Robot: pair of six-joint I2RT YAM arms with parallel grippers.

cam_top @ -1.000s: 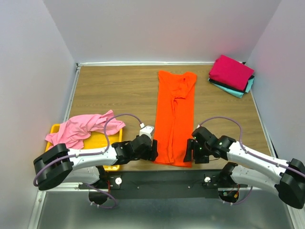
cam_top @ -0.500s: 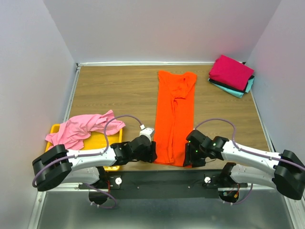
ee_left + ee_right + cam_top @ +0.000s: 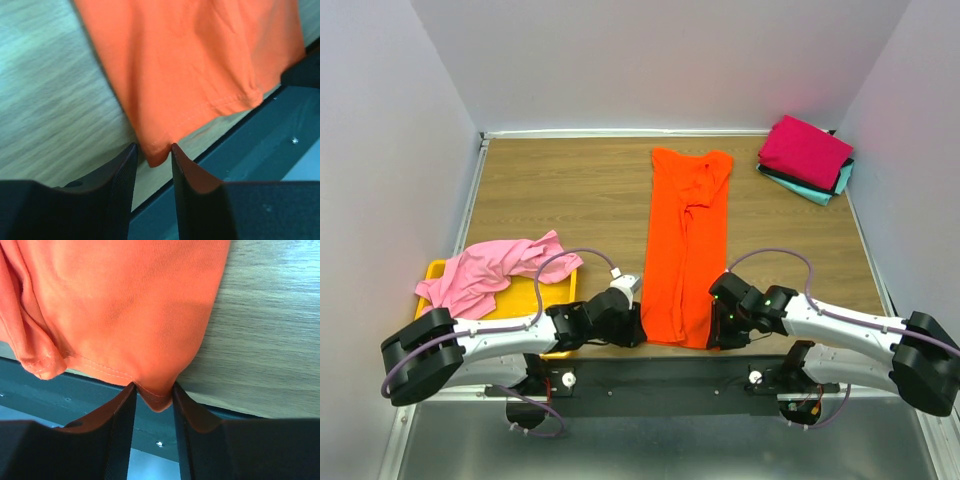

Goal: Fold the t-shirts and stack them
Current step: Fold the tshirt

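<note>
orange t-shirt [image 3: 685, 240], hem pinched at both corners — left gripper [image 3: 153, 152] clamped on one, right gripper [image 3: 154, 392] on the other, the cloth stretching away ahead of each

Open tabletop [image 3: 560, 190] left of orange shirt [image 3: 687, 240]; yellow tray [image 3: 542, 295], pink shirt [image 3: 485, 270] block near-left; folded stack [image 3: 807, 155] fills far-right corner.

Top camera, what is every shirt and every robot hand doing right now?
orange t-shirt: lying flat in a long strip, near corners pinched.
pink t-shirt: crumpled on the yellow tray.
magenta t-shirt: folded, lying on other folded t-shirts.
left gripper: shut on the orange t-shirt's near corner.
right gripper: shut on its other near corner.
</note>
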